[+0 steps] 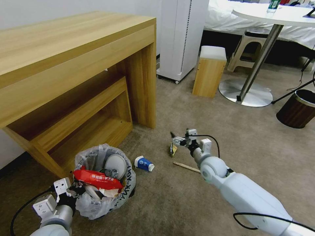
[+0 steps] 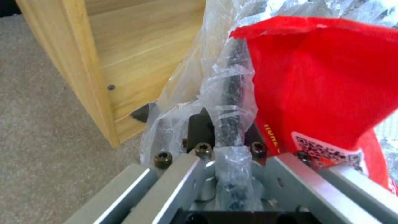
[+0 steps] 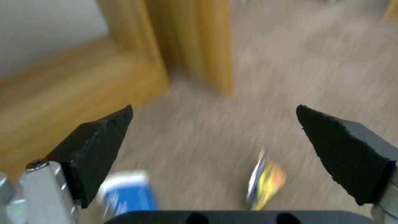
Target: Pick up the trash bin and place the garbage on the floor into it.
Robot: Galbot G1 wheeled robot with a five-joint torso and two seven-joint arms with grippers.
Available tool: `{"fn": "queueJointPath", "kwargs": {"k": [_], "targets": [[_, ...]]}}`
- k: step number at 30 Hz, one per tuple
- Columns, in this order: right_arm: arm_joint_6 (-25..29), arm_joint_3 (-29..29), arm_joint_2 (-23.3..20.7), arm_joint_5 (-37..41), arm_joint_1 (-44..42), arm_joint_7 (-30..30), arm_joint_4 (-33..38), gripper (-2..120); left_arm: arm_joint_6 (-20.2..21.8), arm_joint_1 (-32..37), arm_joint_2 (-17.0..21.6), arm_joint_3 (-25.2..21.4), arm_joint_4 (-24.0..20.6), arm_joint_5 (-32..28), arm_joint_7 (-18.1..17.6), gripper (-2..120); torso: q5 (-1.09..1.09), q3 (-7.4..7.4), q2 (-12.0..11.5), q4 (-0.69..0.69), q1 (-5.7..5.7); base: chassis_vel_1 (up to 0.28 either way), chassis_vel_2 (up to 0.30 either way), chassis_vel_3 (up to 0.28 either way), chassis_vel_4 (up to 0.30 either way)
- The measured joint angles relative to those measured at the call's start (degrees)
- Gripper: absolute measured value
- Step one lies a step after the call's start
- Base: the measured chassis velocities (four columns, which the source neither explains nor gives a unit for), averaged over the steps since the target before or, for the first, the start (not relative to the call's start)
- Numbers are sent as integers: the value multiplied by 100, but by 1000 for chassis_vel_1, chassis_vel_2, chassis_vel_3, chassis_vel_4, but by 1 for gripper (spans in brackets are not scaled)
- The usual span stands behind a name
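Trash bin (image 1: 104,183) liner: crinkled translucent plastic, glossy. Red wrapper (image 1: 97,179) in it: shiny film. Floor (image 1: 203,118): matt short-pile carpet. Desk (image 1: 65,65): smooth wood-grain, satin. Blue-white cup (image 1: 144,163): paper. Stick (image 1: 186,167): bare wood. Right gripper (image 3: 215,149) pads: rough matt black rubber; left gripper (image 2: 226,133) frame: brushed metal.

Beige carpet (image 1: 183,203), oak desk (image 1: 65,46), round white table (image 1: 279,14) beyond.
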Motion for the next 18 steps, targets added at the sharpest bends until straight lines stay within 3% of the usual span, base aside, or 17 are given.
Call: {"fn": "queueJointPath", "kwargs": {"k": [2, 3, 5, 8, 11, 16, 18], "targets": [[-577, -342, -16, 669, 334, -205, -110, 100, 0, -12, -30, 12, -4, 10, -1, 0, 0, 0, 0, 1, 0, 0, 0, 0, 0], [-577, -342, -16, 669, 334, -205, -110, 100, 0, -12, -30, 12, -4, 10, -1, 0, 0, 0, 0, 1, 0, 0, 0, 0, 0], [-1091, -658, -60, 1077, 546, -301, -224, 100, 1, -80, -30, 58, 20, 17, -1, 0, 2, 0, 0, 0, 0, 0, 0, 0, 0], [-1502, -905, -100, 1121, 666, -416, -326, 100, 9, -130, -30, 109, 76, 22, -1, 0, 1, 1, -1, -2, 0, 0, 0, 0, 0], [-2418, -1248, -27, 1220, 899, -187, -472, 100, 10, -182, -45, 155, 160, 49, -1, 0, 2, 0, 0, -1, 0, 0, 0, 0, 0], [-2763, -1599, 190, 890, 1164, -145, -925, 100, 9, -217, -64, 231, 165, 83, 13, 0, 1, 0, 0, -1, 0, 0, 0, 0, 0], [-2712, -1755, 368, 500, 1336, -473, -1293, 100, -13, -211, -82, 243, 173, 90, 36, 0, 2, 1, 0, -2, 0, 0, 0, 0, 0]]}}
